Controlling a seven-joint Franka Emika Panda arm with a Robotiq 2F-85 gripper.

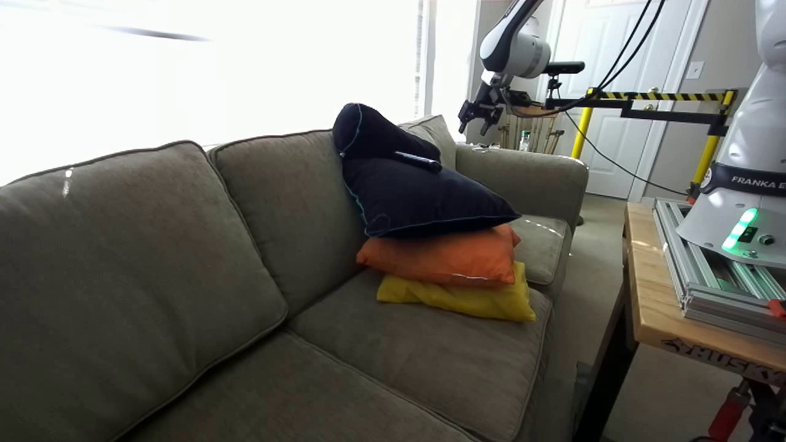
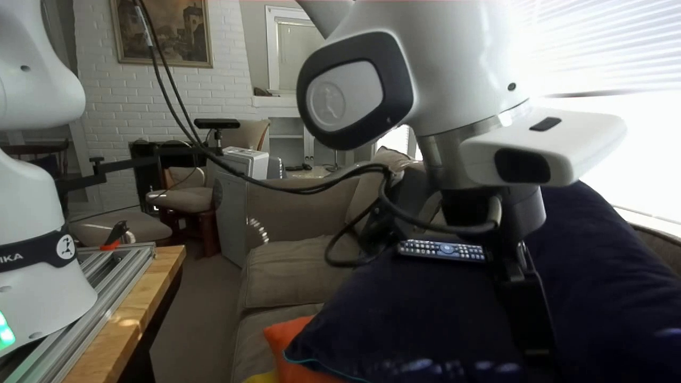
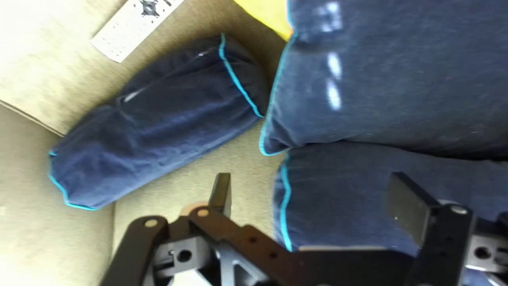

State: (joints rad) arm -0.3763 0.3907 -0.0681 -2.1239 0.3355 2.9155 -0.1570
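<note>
My gripper [image 3: 311,186] is open and empty in the wrist view. Behind its fingers lies a navy cushion [image 3: 337,198] with turquoise piping. A larger navy pillow [image 3: 397,79] overlaps it at the upper right. A navy bolster [image 3: 158,123] lies on the beige sofa at the left. A pale remote-like strip [image 3: 135,28] with dark button marks lies at the top left. In an exterior view the gripper [image 1: 473,127] hangs in the air beyond the navy pillow [image 1: 424,196]. A remote control [image 1: 419,161] rests by that pillow's top; it also shows in an exterior view [image 2: 441,250].
Under the navy pillow are an orange pillow [image 1: 439,255] and a yellow pillow [image 1: 460,298] on the sofa [image 1: 393,362]. The sofa arm [image 1: 522,172] stands below and beside the gripper. A wooden bench [image 1: 645,307] carries the robot base. Cables [image 2: 298,189] loop along the arm.
</note>
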